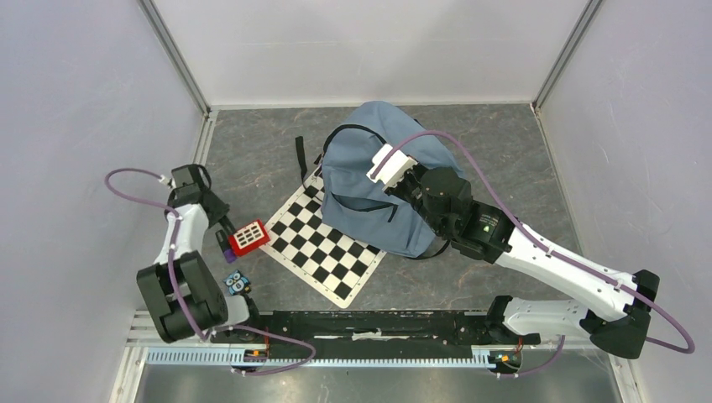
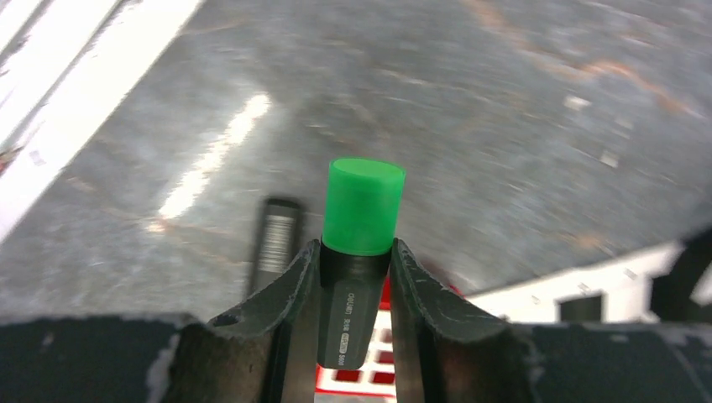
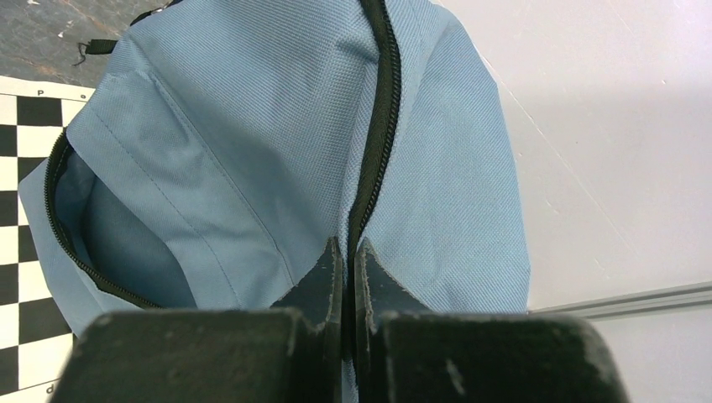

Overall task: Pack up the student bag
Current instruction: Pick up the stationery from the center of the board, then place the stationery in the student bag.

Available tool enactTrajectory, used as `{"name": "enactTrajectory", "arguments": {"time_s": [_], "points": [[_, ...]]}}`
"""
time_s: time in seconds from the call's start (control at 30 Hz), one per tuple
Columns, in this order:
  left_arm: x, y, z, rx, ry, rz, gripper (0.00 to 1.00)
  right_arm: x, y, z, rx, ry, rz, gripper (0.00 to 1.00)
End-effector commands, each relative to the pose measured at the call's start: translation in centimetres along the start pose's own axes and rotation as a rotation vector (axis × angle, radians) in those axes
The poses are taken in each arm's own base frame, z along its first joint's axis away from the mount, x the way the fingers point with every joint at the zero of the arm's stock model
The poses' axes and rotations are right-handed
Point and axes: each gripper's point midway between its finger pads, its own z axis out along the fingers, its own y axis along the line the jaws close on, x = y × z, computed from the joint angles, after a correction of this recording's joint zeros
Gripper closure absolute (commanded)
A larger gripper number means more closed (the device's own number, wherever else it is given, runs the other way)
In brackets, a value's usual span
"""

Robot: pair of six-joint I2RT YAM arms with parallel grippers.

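So, early days: the student bag (image 1: 357, 193) sits upper-centre in the overhead view, partly on a chessboard mat (image 1: 323, 243), with the right end effector (image 3: 346, 248) pinched on its zip edge. The left end effector (image 2: 355, 245) is clamped on a green-capped marker (image 2: 363, 206), not packed yet. A red calculator (image 1: 249, 237) and a small blue toy (image 1: 236, 283) wait lower left; nothing seems to block the way.

I noted the grey-blue student bag (image 1: 361, 218) slumped over the checkerboard mat's (image 1: 323, 248) far corner, one pocket unzipped.
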Motion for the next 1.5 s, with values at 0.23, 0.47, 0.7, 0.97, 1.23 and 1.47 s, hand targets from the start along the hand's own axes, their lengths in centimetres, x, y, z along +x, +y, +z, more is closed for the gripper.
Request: {"name": "enactTrajectory", "arguments": {"time_s": [0.23, 0.47, 0.7, 0.97, 1.23, 1.47], "points": [[-0.2, -17.2, -16.0, 0.853, -0.349, 0.372, 0.91, -2.6, -0.3, -0.2, -0.017, -0.085, 0.067, 1.0], [3.8, -20.9, -30.5, 1.35, -0.474, 0.553, 0.91, -3.1, -0.3, 0.0, -0.023, -0.083, 0.055, 1.0], [9.4, -23.5, -35.7, 1.518, -0.488, 0.767, 0.91, -3.8, -0.5, 0.2, -0.019, -0.099, 0.087, 1.0], [13.5, -27.4, -35.9, 1.574, -0.446, 0.98, 0.92, -4.5, -0.9, -0.4, -0.023, -0.123, 0.109, 1.0], [15.5, -28.5, -31.8, 1.518, -0.434, 1.113, 0.95, -4.3, -1.3, -0.8, -0.016, -0.121, 0.111, 1.0], [16.0, -29.4, -30.5, 1.514, -0.452, 1.102, 0.96, -4.4, -0.9, -0.6, -0.026, -0.12, 0.11, 1.0]]}}
